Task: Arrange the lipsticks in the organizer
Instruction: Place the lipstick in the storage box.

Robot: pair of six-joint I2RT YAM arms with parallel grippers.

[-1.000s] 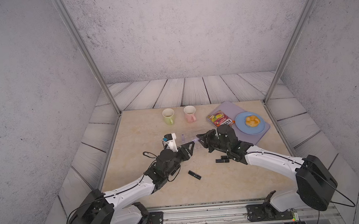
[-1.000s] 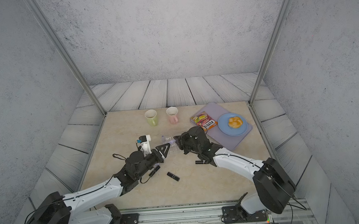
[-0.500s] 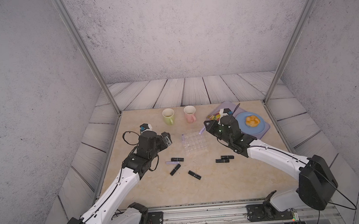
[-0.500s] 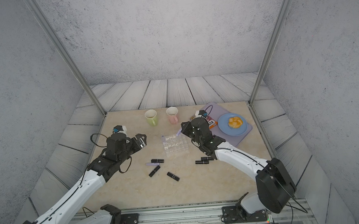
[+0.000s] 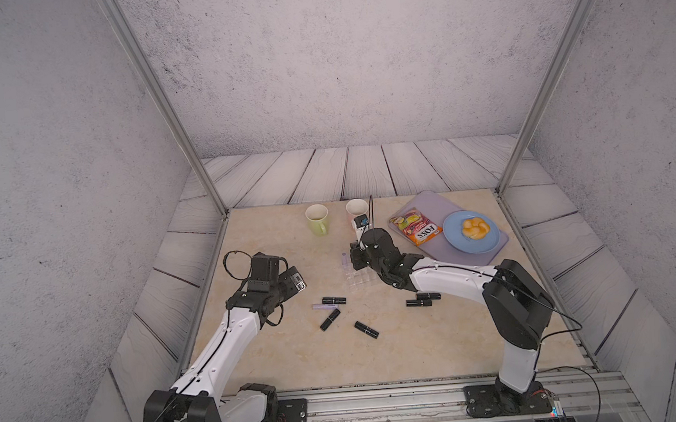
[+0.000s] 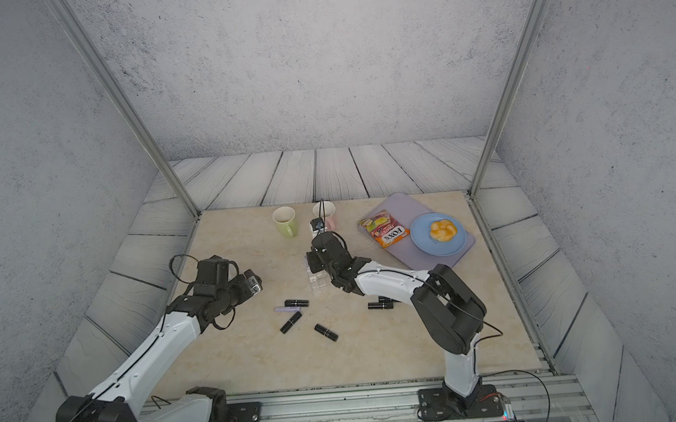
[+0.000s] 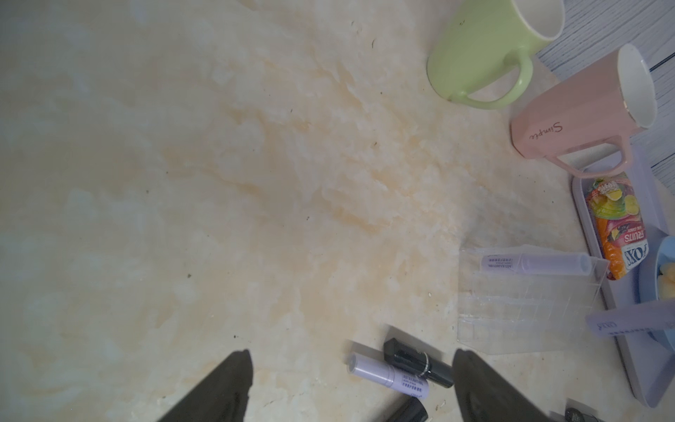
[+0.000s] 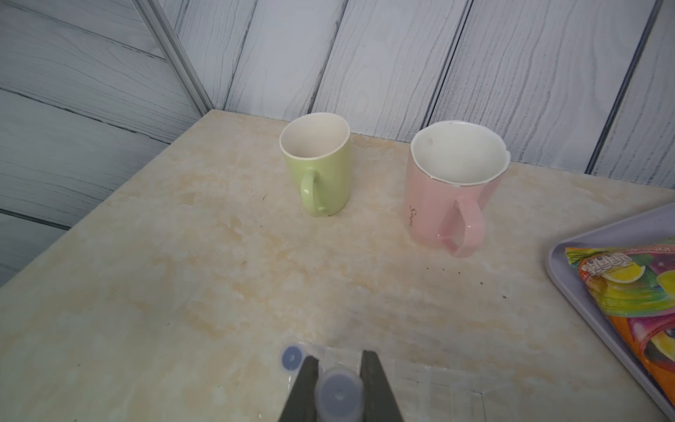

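Right gripper [image 8: 339, 365] is clamped on an upright lilac lipstick [image 8: 339, 396] at the bottom centre of the right wrist view, right at the clear organizer [image 8: 420, 380]; whether its base sits in a cell cannot be told. A second lilac lipstick [image 8: 291, 357] stands in an edge cell just beside it. Left gripper [image 7: 350, 352] hovers above the counter [image 7: 219, 182], fingers wide apart, nothing between them. In both top views, at lower centre, three black lipsticks [image 5: 333, 300] and a third lilac lipstick [image 5: 323, 307] lie loose, lower left of the organizer. A pair of black lipsticks [image 5: 419, 303] lies touching beside the right arm.
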